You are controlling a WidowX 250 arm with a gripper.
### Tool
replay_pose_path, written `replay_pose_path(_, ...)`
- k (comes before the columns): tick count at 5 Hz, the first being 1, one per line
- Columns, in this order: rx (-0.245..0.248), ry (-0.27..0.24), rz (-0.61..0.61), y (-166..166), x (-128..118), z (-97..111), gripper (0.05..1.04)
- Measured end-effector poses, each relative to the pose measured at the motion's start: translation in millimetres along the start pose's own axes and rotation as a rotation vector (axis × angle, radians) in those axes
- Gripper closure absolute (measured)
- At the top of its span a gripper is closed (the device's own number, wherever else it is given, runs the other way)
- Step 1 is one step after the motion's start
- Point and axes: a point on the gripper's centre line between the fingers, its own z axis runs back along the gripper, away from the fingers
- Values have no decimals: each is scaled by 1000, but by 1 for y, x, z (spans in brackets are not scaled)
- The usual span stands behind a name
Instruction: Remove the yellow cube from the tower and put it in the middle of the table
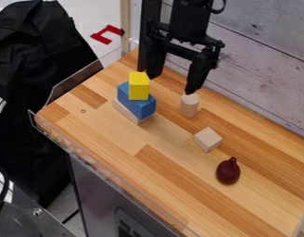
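Note:
My black gripper (172, 83) hangs open over the back of the table, its two fingers spread wide with nothing between them. The yellow cube (139, 86) stands at the top of the tower, left of and lower in the view than my gripper. Beneath it lies a blue block (136, 102), which rests on a pale wooden block (126, 112). The table (161, 171) has a striped wood top, and its middle lies to the front right of the tower.
A pale wooden cylinder (189, 105) stands just below my right-hand fingertip in the view. Farther right are a pale wooden cube (207, 139) and a dark red, bulb-shaped object (228, 171). A clear raised edge (74, 84) borders the table at the left, and a plank wall rises behind.

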Motion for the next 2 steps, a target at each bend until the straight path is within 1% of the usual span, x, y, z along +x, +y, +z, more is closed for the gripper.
replay_pose_path(1,1,35,1,0,-1,-9,83)
replay_pose_path(2,-3,29,1,2,1,-9,83)
